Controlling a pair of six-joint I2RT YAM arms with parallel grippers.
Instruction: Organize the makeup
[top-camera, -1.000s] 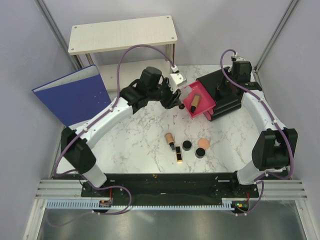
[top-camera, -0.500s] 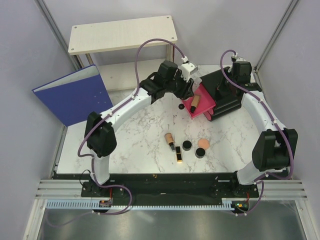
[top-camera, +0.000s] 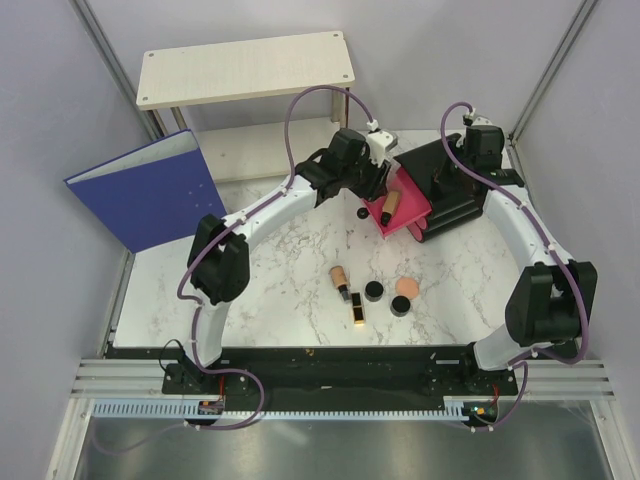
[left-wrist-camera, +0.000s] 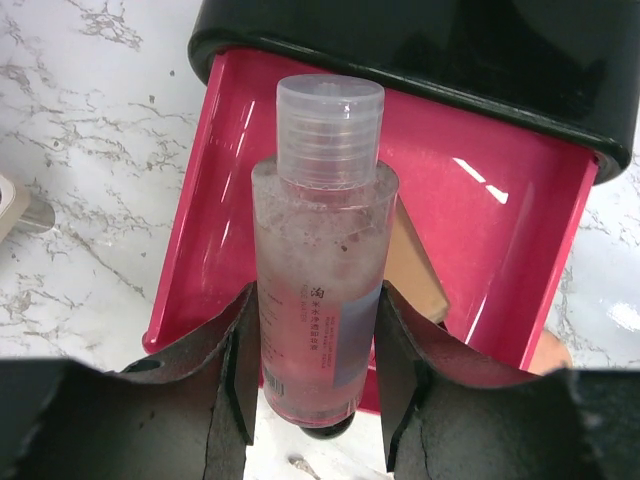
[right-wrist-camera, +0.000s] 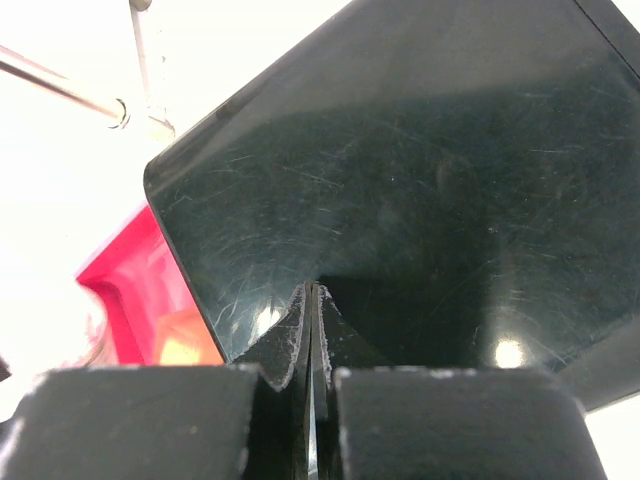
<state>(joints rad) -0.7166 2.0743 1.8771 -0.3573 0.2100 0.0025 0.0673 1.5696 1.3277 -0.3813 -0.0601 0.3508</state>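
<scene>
The left pincer (left-wrist-camera: 315, 340) is clamped on a clear bottle (left-wrist-camera: 318, 260). The bottle has pink water in it and a see-through cap. One finger presses on each side of it. The bottle hangs over the pink drawer (left-wrist-camera: 500, 230), with its cap pointing at the black box (right-wrist-camera: 420, 170). The drawer is pulled out of the box. A peach tube (left-wrist-camera: 418, 265) lies inside the drawer, partly hidden behind the bottle.

The right pincer (right-wrist-camera: 312, 300) has its two fingers pressed together with nothing between them. Its tip sits against the shiny top of the black box.

More makeup lies on the desk (top-camera: 270, 270), closer to the arm bases. There is a second peach tube (top-camera: 340, 275), with a black and gold lipstick (top-camera: 357, 310) just beside it. Next to those are two round black jars (top-camera: 374, 291) (top-camera: 400, 306) and a round peach puff (top-camera: 406, 287).
</scene>
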